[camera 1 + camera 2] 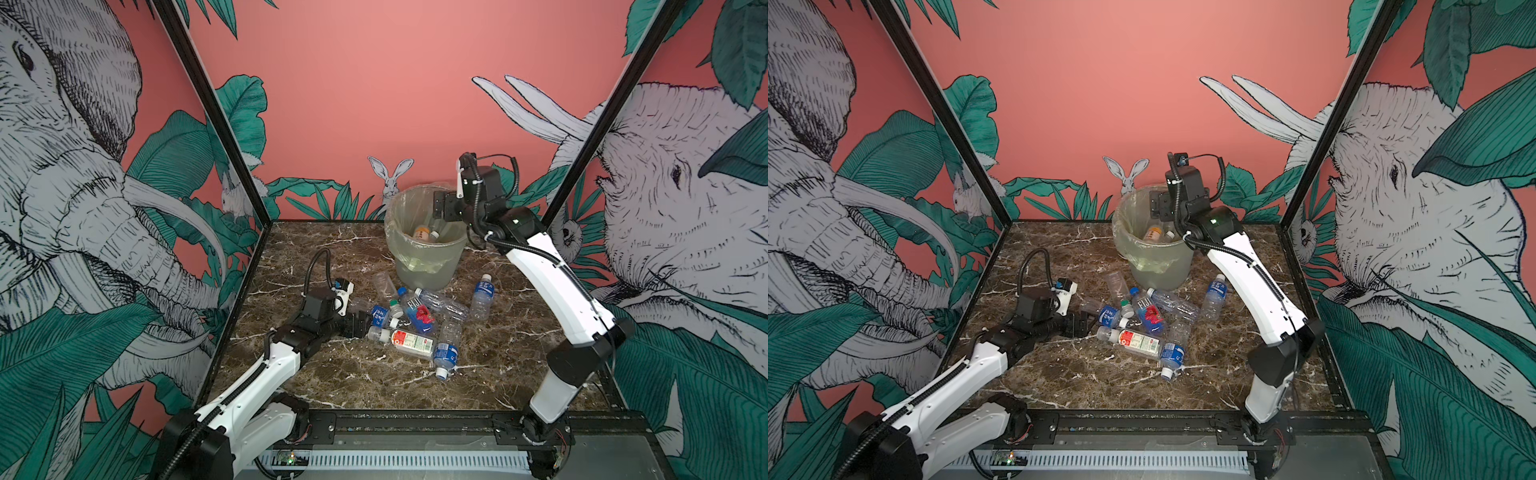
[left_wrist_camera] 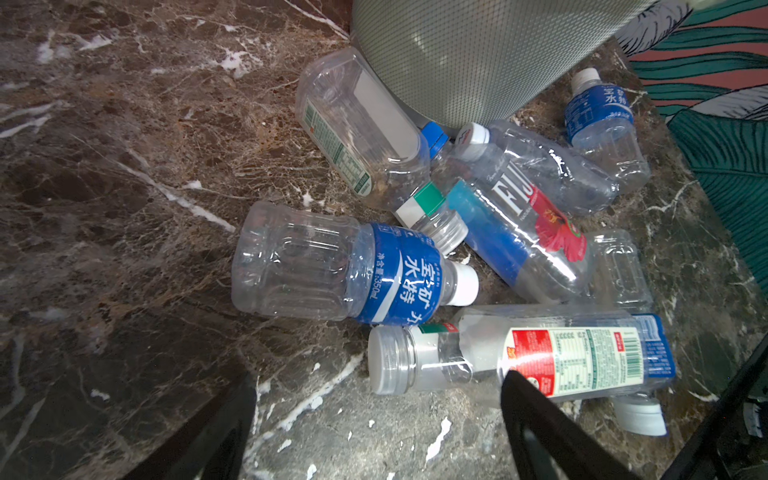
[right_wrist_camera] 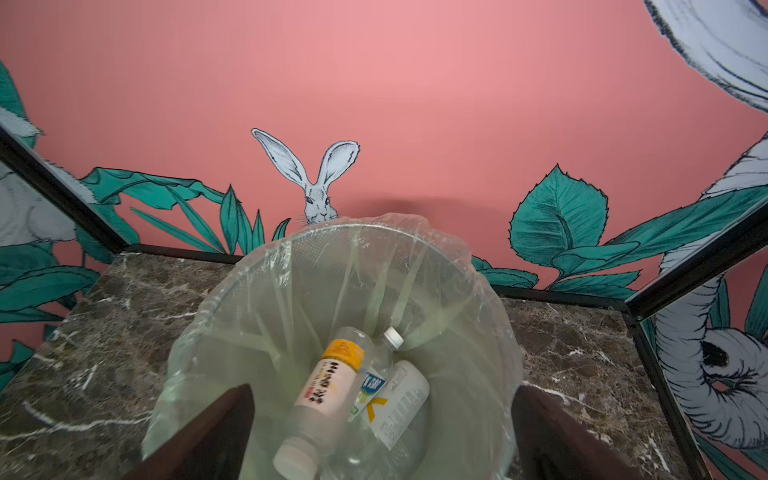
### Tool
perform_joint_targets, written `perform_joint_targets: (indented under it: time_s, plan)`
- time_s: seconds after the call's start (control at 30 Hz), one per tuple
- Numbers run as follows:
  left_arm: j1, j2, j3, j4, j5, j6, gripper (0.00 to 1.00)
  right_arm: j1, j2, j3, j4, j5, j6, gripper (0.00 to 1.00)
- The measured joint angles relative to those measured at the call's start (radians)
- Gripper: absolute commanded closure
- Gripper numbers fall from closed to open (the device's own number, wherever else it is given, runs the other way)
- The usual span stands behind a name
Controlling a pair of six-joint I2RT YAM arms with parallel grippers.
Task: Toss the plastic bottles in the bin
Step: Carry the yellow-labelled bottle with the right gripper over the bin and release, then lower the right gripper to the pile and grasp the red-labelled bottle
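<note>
Bottles [image 3: 328, 386] in bin [image 3: 291, 257], beneath parted fingers [image 3: 224, 424] of right gripper [image 3: 382, 388].

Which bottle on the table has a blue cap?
The FIJI bottle in the middle of the pile, with a red flower on its blue label; its blue cap points at the bin. The other visible caps are white or pale.

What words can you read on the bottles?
"FIJI": blue-and-red bottle.
"宝矿力水特", "350mL": lying blue-label bottle.
"宝矿", "水特": another lying blue-label bottle.
Red-and-white-label bottle: print too small.
Orange-label bottle in the bin: writing blurred.
</note>
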Motion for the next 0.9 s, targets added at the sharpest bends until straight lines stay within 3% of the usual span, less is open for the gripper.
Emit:
perform_joint_targets:
  time_s: [0.13, 0.27, 0.53, 0.7, 0.9]
  plan:
    - [-0.019, 0.000, 0.012, -0.009, -0.001, 0.001, 0.08, 0.004, -0.182, -0.172, 0.037, -0.069, -0.007, 0.01]
    - [-0.029, 0.002, 0.031, -0.019, -0.010, 0.002, 0.08, 0.034, -0.275, -0.314, 0.048, -0.137, -0.047, 0.01]
    - [-0.031, 0.063, 0.064, -0.018, -0.029, -0.009, 0.08, 0.231, -0.299, -0.598, 0.016, -0.155, -0.152, 0.01]
    - [-0.031, 0.110, 0.085, -0.019, -0.034, -0.023, 0.08, 0.375, -0.299, -0.692, -0.006, -0.134, -0.192, 0.01]
    - [-0.025, 0.117, 0.097, -0.021, -0.055, -0.037, 0.08, 0.414, -0.268, -0.744, -0.008, -0.158, -0.203, 0.03]
